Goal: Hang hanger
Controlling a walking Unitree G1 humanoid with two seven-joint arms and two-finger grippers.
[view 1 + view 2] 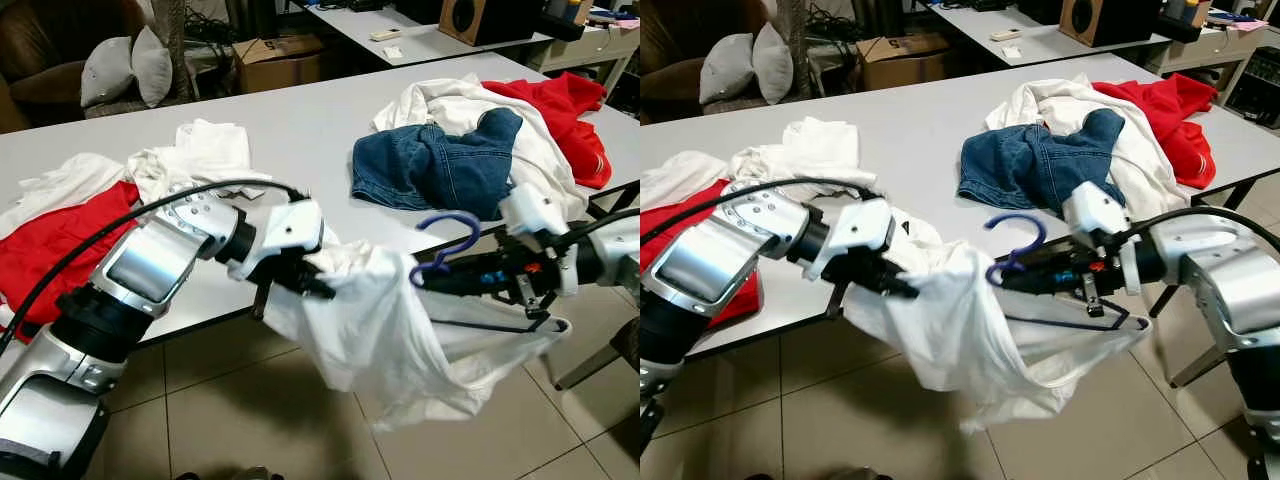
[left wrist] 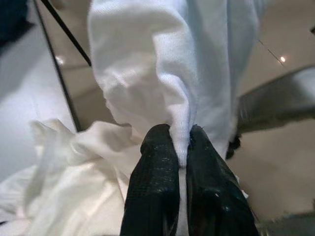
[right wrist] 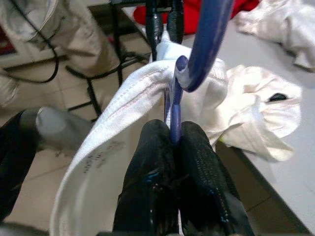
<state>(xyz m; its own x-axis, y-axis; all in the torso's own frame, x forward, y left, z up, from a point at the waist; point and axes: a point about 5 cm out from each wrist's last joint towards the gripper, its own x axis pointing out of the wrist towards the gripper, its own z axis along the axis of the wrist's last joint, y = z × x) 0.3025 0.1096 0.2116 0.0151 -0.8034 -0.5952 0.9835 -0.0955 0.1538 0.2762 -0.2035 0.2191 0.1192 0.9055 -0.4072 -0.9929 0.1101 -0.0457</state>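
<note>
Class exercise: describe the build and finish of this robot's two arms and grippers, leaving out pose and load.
Both arms are glossy silver shells with black joints and white wrist housings. A black cable loops over the left arm. Left gripper and right gripper each have two long black fingers with finely textured pads. The right wrist carries small blue and red fittings.

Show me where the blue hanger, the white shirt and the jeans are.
blue hanger [image 1: 452, 232], left eye view, on its curved hook.
white shirt [image 1: 385, 320], left eye view, on the hanging cloth between the grippers.
jeans [image 1: 1040, 160], right eye view, on the denim's middle.
</note>
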